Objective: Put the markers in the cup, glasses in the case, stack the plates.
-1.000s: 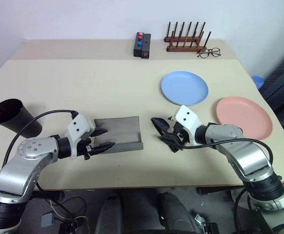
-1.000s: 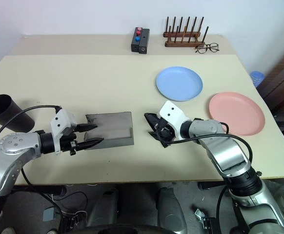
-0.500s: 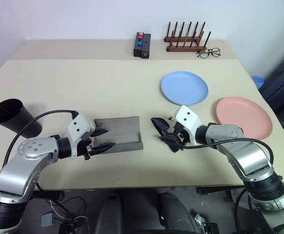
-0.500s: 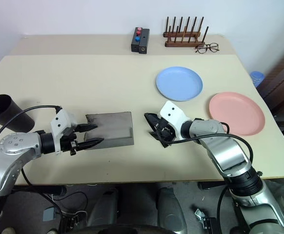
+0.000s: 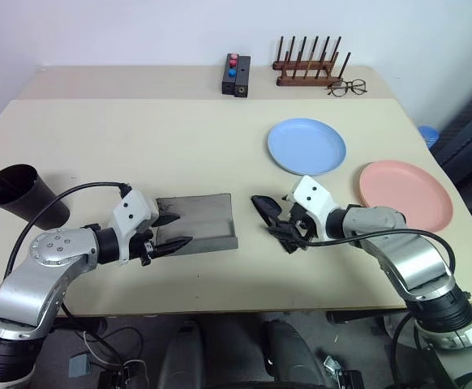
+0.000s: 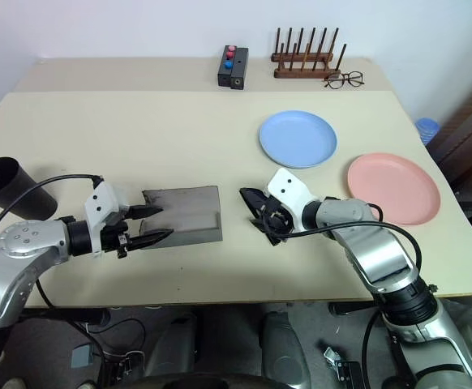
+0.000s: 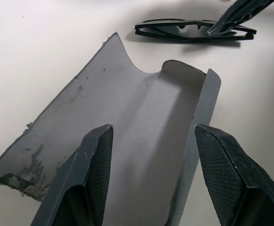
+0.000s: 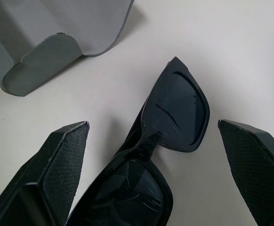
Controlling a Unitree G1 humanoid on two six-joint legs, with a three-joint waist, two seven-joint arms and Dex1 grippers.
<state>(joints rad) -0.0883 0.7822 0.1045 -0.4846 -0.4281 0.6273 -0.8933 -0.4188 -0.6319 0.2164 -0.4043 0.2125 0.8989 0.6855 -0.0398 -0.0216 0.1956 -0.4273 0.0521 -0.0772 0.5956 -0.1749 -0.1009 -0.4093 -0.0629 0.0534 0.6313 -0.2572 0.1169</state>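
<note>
Risk: right tool (image 6: 270,220) has its fingers spread wide either side of the glasses (image 8: 167,141), nothing gripped yet. They lie folded flat on the table (image 5: 139,146), so a close could skate over the thick frame or shove them sideways. Glasses: black, dark scuffed lenses, just right of the case (image 5: 199,220). Case is grey felt, lying open. Left tool (image 5: 165,233) is empty, partly open, over the case's left end; it could drag the case.
</note>
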